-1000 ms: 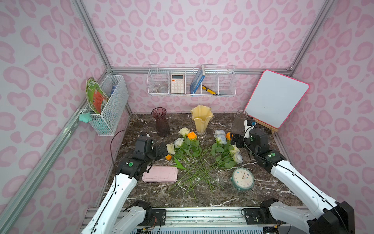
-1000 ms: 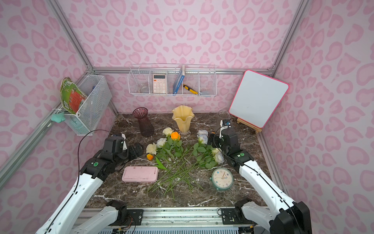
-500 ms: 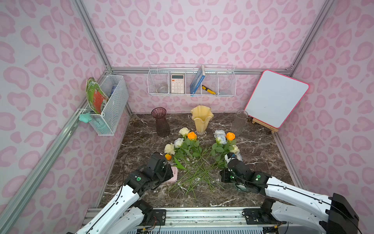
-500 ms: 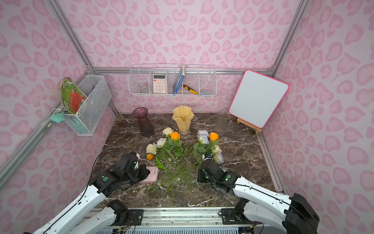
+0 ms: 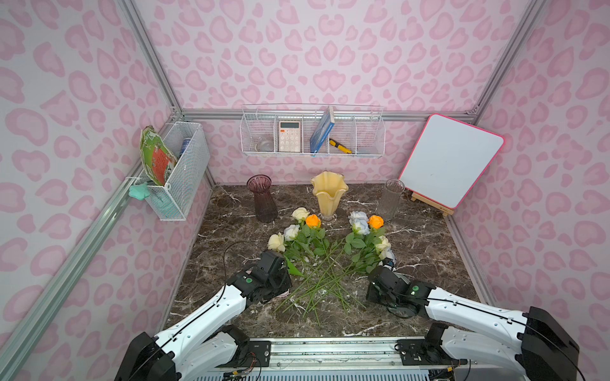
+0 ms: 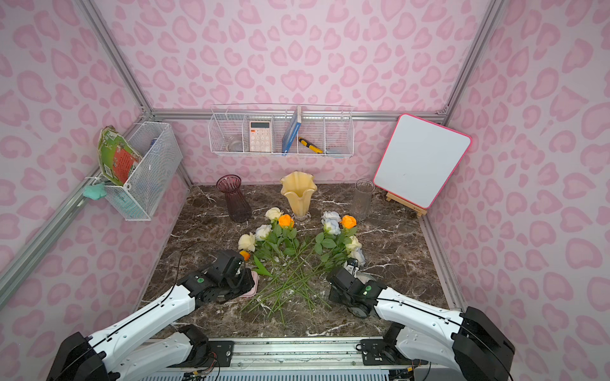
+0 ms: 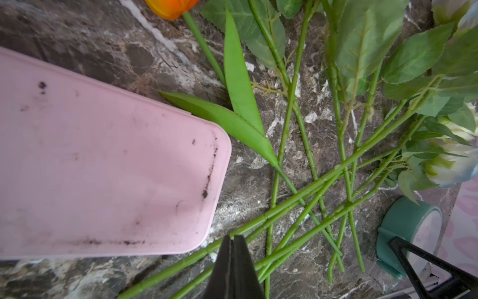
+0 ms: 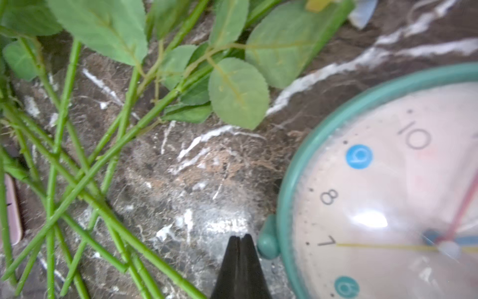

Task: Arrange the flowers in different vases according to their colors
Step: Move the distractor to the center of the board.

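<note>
The flowers [image 5: 325, 244] lie in a loose pile mid-table, heads toward the back and stems [image 7: 297, 202] crossed toward the front. They are pale blue-white, orange and cream roses, and a small orange tulip bud [image 7: 170, 7] lies at their left edge. Three vases stand empty behind them: purple [image 5: 263, 198], yellow [image 5: 328, 194] and clear glass [image 5: 391, 199]. My left gripper [image 7: 233, 236] is shut and holds nothing, its tips just above a stem beside the pink case. My right gripper [image 8: 240, 236] is shut and holds nothing, over bare marble next to the clock's foot.
A pink case [image 7: 103, 168] lies left of the stems under my left arm. A teal alarm clock [image 8: 388, 194] lies right of them under my right wrist. A whiteboard [image 5: 450, 161] leans at the back right. Wire baskets [image 5: 312, 132] hang on the back and left walls.
Both arms have pulled back from beside the vases to the front of the flower pile. Both grippers went from open to shut.
</note>
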Controlling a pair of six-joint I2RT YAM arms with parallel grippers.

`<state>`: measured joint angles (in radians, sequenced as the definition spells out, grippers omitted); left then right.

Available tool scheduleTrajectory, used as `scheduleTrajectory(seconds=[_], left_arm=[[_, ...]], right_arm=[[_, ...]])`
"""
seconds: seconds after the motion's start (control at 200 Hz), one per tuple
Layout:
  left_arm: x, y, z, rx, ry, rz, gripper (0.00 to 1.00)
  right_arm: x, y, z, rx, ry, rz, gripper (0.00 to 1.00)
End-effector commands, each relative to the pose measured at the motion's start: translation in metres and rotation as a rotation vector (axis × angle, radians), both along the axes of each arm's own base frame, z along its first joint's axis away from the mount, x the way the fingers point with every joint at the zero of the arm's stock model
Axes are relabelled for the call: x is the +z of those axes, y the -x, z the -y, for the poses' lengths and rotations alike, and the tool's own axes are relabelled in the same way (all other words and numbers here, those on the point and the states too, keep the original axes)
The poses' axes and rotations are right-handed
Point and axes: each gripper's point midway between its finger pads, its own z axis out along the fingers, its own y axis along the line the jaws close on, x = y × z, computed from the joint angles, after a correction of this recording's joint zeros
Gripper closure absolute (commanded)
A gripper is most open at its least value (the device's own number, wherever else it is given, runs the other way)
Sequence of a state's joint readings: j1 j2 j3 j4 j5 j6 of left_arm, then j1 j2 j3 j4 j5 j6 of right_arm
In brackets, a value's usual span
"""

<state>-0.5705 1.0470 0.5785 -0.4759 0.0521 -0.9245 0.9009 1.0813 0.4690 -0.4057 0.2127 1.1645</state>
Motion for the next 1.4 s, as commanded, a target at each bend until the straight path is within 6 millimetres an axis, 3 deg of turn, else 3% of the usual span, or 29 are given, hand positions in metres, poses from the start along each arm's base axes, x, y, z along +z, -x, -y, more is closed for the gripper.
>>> scheduleTrajectory(seconds=[0.0, 0.22, 0.516, 0.566, 0.731, 0.841, 0.971, 1.096, 1.252, 1.327, 1.397], left_arm=[[0.001, -0.011, 0.001, -0.007, -0.041, 0.027, 1.00], [-0.015, -0.016, 0.006, -0.041, -0.088, -0.014, 1.00], [-0.042, -0.009, -0.016, 0.015, -0.213, -0.087, 1.00], [-0.046, -0.005, -0.025, 0.047, -0.261, -0.133, 1.00], [-0.054, 0.010, -0.051, 0.128, -0.339, -0.191, 1.00], [-0.050, 0.016, -0.076, 0.215, -0.353, -0.209, 1.00], [-0.041, 0.017, -0.106, 0.319, -0.344, -0.210, 1.00], [-0.032, 0.010, -0.125, 0.364, -0.334, -0.184, 1.00], [-0.027, 0.000, -0.137, 0.392, -0.355, -0.172, 1.00], [-0.021, -0.007, -0.136, 0.392, -0.334, -0.143, 1.00], [-0.003, -0.019, -0.124, 0.363, -0.264, -0.059, 0.96]], right_arm=[[-0.012, 0.001, 0.035, -0.109, 0.099, -0.031, 1.00], [0.001, -0.019, 0.079, -0.281, 0.165, 0.008, 0.97], [0.034, -0.073, 0.139, -0.446, 0.209, 0.121, 0.94], [0.036, -0.081, 0.135, -0.430, 0.201, 0.111, 0.94], [0.062, -0.092, 0.091, -0.316, 0.186, 0.169, 0.93], [0.059, -0.091, 0.065, -0.254, 0.080, 0.175, 0.89], [0.061, -0.087, 0.051, -0.211, 0.048, 0.176, 0.89], [0.060, -0.072, 0.045, -0.204, 0.033, 0.158, 0.89], [0.031, -0.044, 0.051, -0.220, -0.011, 0.076, 0.90], [0.023, -0.039, 0.053, -0.217, -0.011, 0.073, 0.90], [0.030, -0.047, 0.052, -0.218, -0.025, 0.125, 0.89]])
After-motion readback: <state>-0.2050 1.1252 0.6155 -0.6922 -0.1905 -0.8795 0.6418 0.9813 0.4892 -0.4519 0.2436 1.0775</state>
